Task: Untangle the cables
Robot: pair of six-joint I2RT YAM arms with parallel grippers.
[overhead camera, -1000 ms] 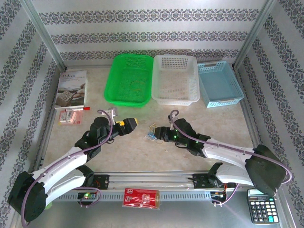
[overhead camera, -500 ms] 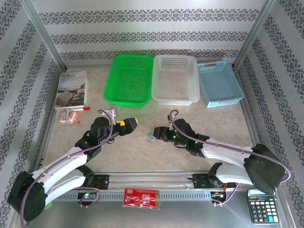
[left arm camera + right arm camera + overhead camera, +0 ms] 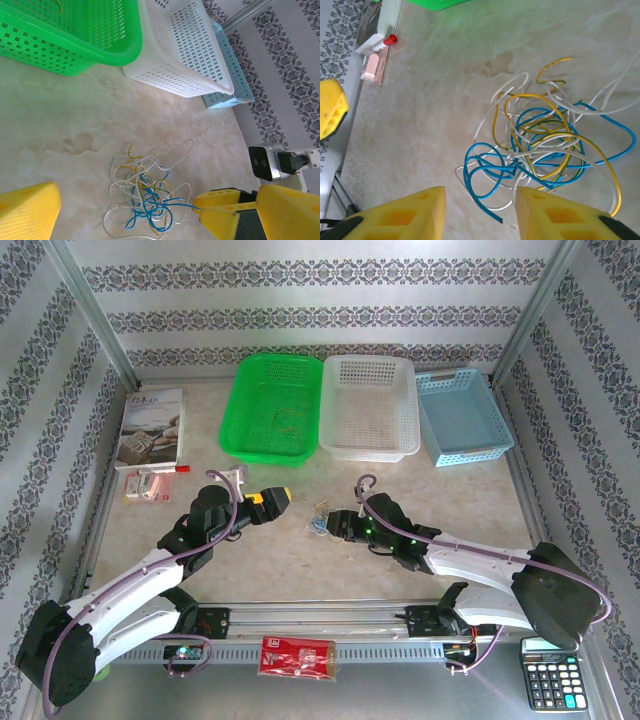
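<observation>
The cables [image 3: 320, 524] lie in one tangle of yellow, blue and white loops on the table between my two grippers. My right gripper [image 3: 480, 200] is open at the tangle's right edge. A loose blue cable end [image 3: 492, 214] lies in the gap between its yellow fingers [image 3: 555, 217], touching neither. In the left wrist view the cables [image 3: 145, 195] lie between my left gripper's wide-open fingers [image 3: 27, 212], and the right gripper [image 3: 200, 207] points at them from the right. From above, my left gripper [image 3: 277, 500] sits just left of the tangle and the right gripper [image 3: 334, 525] touches its right side.
Green basket [image 3: 272, 405], white basket [image 3: 368, 405] and blue basket [image 3: 462, 418] stand in a row at the back. A book [image 3: 150, 427] and a small pink packet [image 3: 145, 485] lie at the left. A calculator [image 3: 552, 672] and a red pack [image 3: 298, 655] sit near the front rail.
My right gripper's fingers have drawn closer together around the blue cable end and it has edged slightly towards the tangle. The left arm has not moved.
</observation>
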